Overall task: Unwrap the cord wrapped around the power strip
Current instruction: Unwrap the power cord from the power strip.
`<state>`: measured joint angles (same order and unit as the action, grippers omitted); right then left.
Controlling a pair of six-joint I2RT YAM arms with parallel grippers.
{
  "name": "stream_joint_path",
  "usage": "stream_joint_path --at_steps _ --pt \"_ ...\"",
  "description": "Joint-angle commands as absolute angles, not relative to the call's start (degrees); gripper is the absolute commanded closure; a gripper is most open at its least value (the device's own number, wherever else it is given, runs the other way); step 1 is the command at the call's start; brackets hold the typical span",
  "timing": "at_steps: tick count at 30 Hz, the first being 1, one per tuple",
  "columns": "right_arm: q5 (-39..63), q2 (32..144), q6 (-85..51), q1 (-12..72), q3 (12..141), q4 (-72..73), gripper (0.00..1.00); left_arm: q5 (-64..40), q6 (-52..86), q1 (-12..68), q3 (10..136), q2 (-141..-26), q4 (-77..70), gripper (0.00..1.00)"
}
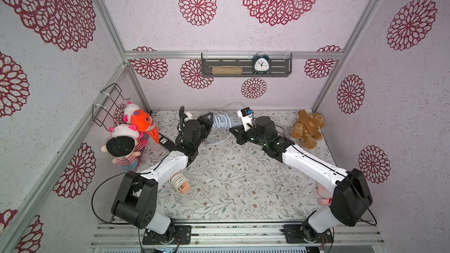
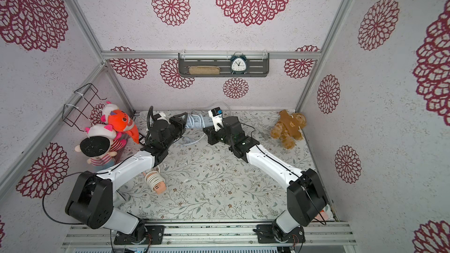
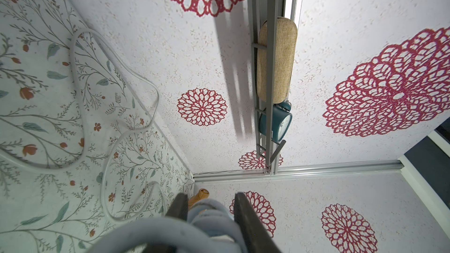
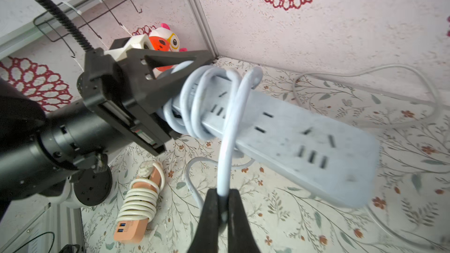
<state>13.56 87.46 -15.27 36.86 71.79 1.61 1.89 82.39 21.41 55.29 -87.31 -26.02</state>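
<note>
Near back wall [image 1: 219, 93] | power strip [image 4: 292, 137] is clamped at wrapped end by left gripper [image 4: 185, 98], apparently lifted | cord [image 4: 225, 147] is pinched by right gripper [image 4: 222, 203]: right wrist view only | left arm [image 1: 170, 161], right arm [image 1: 314, 164] are stretched inward

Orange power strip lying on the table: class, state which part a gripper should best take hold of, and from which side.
The orange power strip lies flat on the table, with cream cord coils covering its middle. So probably pinch its bare USB-port end across the narrow width, coming from above.

Blurred far end of power strip [image 4: 304, 142]; black strip [image 1: 166, 141] mostly behind left arm [image 1: 168, 164].
</note>
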Motion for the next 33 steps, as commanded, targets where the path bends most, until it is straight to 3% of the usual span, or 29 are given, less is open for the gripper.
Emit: stream_joint_path --at_steps 1,7,11,20,28,33 --pt "14.4 85.3 -8.5 32.5 77.1 -10.6 1.00 -6.4 81.1 17.7 55.1 -85.2 -27.1 1.00" --pt "18.3 89.8 -0.6 25.6 85.5 -23.2 1.00 -22.8 82.0 13.8 54.6 -85.2 -29.8 1.00" --pt "21.3 94.2 2.2 23.3 86.6 -24.7 1.00 -29.1 89.5 12.3 54.8 -86.6 -41.3 1.00" --pt "24.0 95.0 -2.3 23.5 73.3 -15.0 1.00 -15.4 106.0 9.6 52.1 -94.5 -66.5 1.00" --pt "15.9 95.2 0.4 23.4 64.7 -16.7 1.00 -7.1 107.7 9.0 51.2 -96.6 -69.1 1.00" --pt "17.7 96.4 -2.8 23.4 60.8 -11.4 1.00 -6.8 109.7 7.9 50.4 -97.2 -70.8 1.00"
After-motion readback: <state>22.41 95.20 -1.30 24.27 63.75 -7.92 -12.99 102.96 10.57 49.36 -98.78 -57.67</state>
